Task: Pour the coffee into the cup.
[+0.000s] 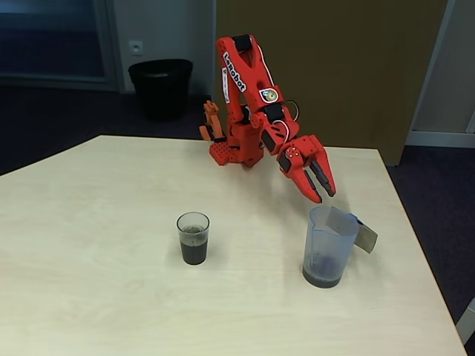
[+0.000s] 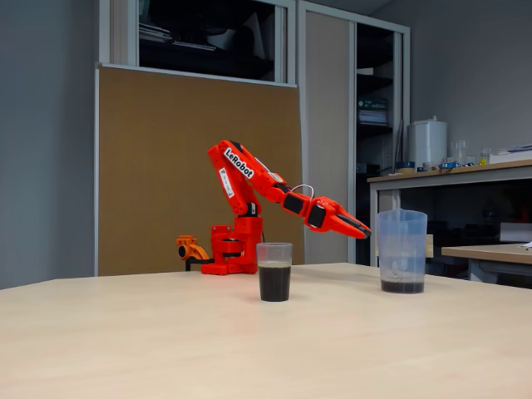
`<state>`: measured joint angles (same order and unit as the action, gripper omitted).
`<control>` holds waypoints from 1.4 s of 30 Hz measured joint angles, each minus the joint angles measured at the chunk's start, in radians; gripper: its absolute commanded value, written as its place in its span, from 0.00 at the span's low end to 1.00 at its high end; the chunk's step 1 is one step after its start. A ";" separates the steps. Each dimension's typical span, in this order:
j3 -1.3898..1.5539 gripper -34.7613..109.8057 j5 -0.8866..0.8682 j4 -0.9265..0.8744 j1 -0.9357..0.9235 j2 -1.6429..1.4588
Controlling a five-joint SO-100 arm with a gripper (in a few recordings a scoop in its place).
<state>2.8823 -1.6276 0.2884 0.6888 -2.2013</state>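
Now cup (image 1: 193, 238) half full of coffee (image 1: 194, 253); jaws parted beside jug (image 1: 327, 256).

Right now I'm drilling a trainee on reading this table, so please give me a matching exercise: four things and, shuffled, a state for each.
Things:
1. cup
2. jug
3. claw
4. bin

States:
A. thin dark layer at its bottom
B. on the floor behind the table
C. about half full of coffee
D. in the air beside the jug, holding nothing

Pairs: 1-C, 2-A, 3-D, 4-B
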 measured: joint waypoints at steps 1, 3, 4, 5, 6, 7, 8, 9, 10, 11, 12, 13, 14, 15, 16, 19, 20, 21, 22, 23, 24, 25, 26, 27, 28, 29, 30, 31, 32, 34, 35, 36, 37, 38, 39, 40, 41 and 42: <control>0.020 0.26 0.023 -0.015 0.000 -0.035; 0.061 0.24 0.087 -0.051 -0.015 -0.117; 0.086 0.24 0.133 -0.075 -0.025 -0.161; 0.106 0.24 0.187 -0.095 -0.034 -0.202; 0.115 0.24 0.242 -0.118 -0.040 -0.247; 0.129 0.24 0.304 -0.143 -0.044 -0.293; 0.147 0.24 0.374 -0.170 -0.058 -0.334; 0.150 0.24 0.445 -0.209 -0.074 -0.374; 0.150 0.24 0.528 -0.247 -0.091 -0.413; 0.153 0.24 0.601 -0.281 -0.110 -0.445; 0.156 0.24 0.676 -0.321 -0.129 -0.471; 0.156 0.24 0.752 -0.360 -0.144 -0.486; 0.156 0.24 0.836 -0.400 -0.161 -0.502; 0.156 0.24 0.914 -0.436 -0.192 -0.512; 0.156 0.24 0.996 -0.463 -0.225 -0.526; 0.204 0.24 1.189 -0.543 -0.321 -0.565; 0.219 0.24 1.224 -0.561 -0.350 -0.581; 0.235 0.24 1.252 -0.589 -0.376 -0.598; 0.238 0.24 1.284 -0.623 -0.399 -0.614; 0.238 0.24 1.301 -0.652 -0.414 -0.624; 0.241 0.24 1.318 -0.690 -0.433 -0.634; 0.241 0.24 1.328 -0.730 -0.451 -0.641; 0.242 0.24 1.345 -0.770 -0.469 -0.657; 0.249 0.24 1.361 -0.804 -0.480 -0.670; 0.252 0.24 1.381 -0.844 -0.488 -0.687; 0.252 0.24 1.396 -0.890 -0.499 -0.706; 0.252 0.24 1.401 -0.940 -0.509 -0.723; 0.252 0.24 1.399 -0.983 -0.517 -0.746; 0.252 0.24 1.408 -1.028 -0.523 -0.772; 0.253 0.24 1.477 -1.127 -0.540 -0.810; 0.253 0.24 1.503 -1.172 -0.545 -0.827; 0.253 0.24 1.516 -1.213 -0.546 -0.845; 0.253 0.24 1.522 -1.241 -0.546 -0.862; 0.253 0.24 1.514 -1.258 -0.555 -0.882; 0.253 0.24 1.509 -1.275 -0.563 -0.907; 0.253 0.24 1.499 -1.301 -0.565 -0.913; 0.253 0.24 1.479 -1.335 -0.563 -0.920; 0.253 0.24 1.460 -1.371 -0.563 -0.946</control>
<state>3.1355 -0.1672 -1.0830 0.1258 -3.1477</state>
